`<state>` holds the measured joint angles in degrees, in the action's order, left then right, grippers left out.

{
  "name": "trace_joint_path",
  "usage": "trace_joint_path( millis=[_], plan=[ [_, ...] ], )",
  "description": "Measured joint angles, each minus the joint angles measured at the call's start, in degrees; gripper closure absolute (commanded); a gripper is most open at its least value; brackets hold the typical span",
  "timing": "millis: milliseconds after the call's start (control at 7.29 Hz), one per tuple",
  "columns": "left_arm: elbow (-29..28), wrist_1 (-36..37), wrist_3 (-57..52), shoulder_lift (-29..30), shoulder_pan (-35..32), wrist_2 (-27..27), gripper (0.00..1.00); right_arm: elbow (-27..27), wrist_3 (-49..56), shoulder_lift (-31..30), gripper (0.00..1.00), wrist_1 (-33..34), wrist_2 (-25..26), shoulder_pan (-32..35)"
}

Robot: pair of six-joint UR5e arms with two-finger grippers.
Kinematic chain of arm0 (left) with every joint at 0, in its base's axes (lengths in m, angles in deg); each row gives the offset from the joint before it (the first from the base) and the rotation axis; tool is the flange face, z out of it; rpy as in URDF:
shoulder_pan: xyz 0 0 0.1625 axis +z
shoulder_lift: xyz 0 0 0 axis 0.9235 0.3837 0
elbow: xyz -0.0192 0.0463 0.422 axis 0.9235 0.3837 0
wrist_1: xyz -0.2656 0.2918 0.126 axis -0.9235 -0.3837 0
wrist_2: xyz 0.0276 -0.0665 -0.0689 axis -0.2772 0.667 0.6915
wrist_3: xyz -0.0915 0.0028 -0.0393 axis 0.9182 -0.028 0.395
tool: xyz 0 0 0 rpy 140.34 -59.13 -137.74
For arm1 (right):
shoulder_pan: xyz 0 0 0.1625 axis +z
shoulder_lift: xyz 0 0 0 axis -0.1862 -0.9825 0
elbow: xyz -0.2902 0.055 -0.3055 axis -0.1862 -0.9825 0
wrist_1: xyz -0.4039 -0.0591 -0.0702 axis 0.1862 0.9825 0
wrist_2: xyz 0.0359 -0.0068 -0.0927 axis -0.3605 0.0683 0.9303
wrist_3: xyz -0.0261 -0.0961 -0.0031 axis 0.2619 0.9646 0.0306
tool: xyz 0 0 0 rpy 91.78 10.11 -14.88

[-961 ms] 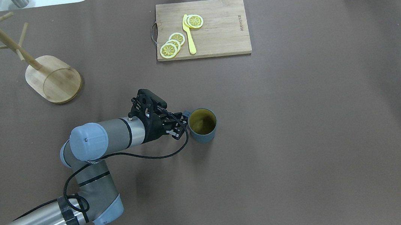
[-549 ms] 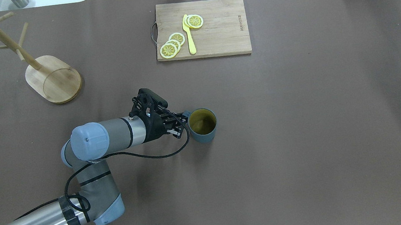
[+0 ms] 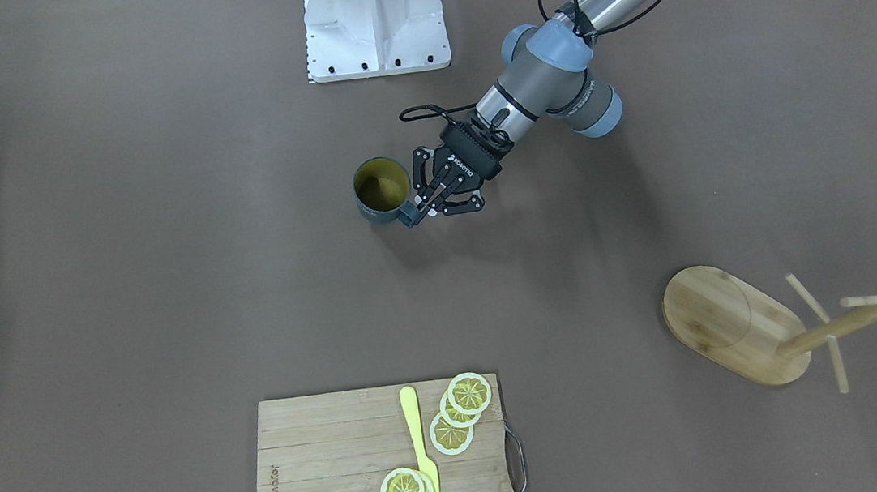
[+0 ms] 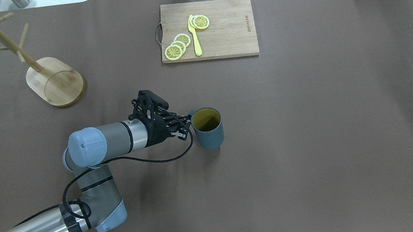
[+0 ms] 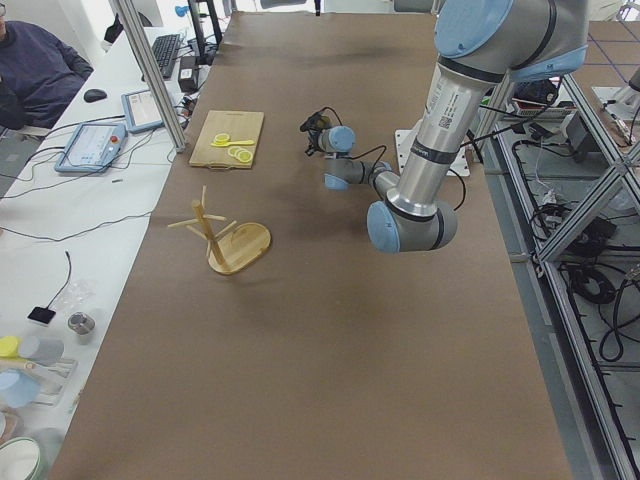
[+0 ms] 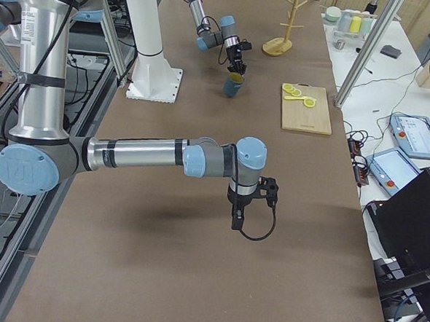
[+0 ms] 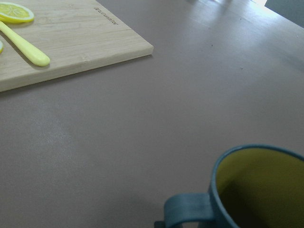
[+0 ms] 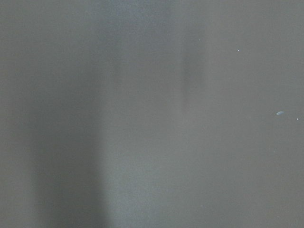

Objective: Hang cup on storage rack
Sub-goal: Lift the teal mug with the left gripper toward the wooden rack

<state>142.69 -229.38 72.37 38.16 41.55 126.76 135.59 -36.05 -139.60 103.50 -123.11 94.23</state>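
- Left gripper (image 3: 421, 204): jaws clamped on the handle of the cup (image 4: 208, 130), which is tilted mid-surface.
- Right gripper (image 6: 237, 222): jaws' state cannot be told; it is above the bare brown surface (image 4: 318, 138).
- Rack (image 4: 56, 83) well apart, far left; board (image 4: 225, 36) beyond.
- White bench (image 5: 70, 235) alongside.

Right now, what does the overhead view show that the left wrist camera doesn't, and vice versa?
Only overhead: the storage rack at far left, and the left gripper at the handle of the cup. Only the wrist camera: the handle's open loop, seen close from the side. Both: the cup, the cutting board, the yellow knife and a lemon slice.
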Motion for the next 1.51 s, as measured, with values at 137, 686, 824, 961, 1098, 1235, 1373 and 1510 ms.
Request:
trace_joint_path(
  millis=[137,686,824,961,1098,1235,1373,1510],
  plan=[
    [0.0,-1.4,1.7,0.0,-1.5,0.0,1.0,0.0,0.0,0.0,0.0,0.0,0.0,0.0],
    [0.4,-3.3,20.8,0.2,-7.6,0.1,1.0,0.0,0.0,-0.1,0.0,0.0,0.0,0.0],
    [0.5,-4.4,26.7,0.2,-8.2,0.1,1.0,0.0,0.0,-0.2,0.0,0.0,0.0,0.0],
    [0.5,-6.2,33.7,0.1,-8.5,0.0,1.0,0.0,0.0,-0.3,0.0,0.0,0.0,0.0],
    [0.5,-8.1,39.8,0.0,-8.7,-0.8,1.0,0.1,0.0,-0.4,0.0,0.0,0.0,0.0],
    [0.5,-9.3,45.4,0.0,-8.7,-2.3,1.0,0.1,0.0,-0.5,0.0,0.0,0.0,0.0],
    [0.5,-10.0,51.4,0.0,-8.8,-3.3,1.0,0.1,0.0,-0.5,0.0,0.0,0.1,0.0],
    [0.5,-10.9,58.0,0.0,-9.1,-4.6,1.0,0.1,0.0,-0.6,0.0,0.0,0.2,0.0]
  ],
)
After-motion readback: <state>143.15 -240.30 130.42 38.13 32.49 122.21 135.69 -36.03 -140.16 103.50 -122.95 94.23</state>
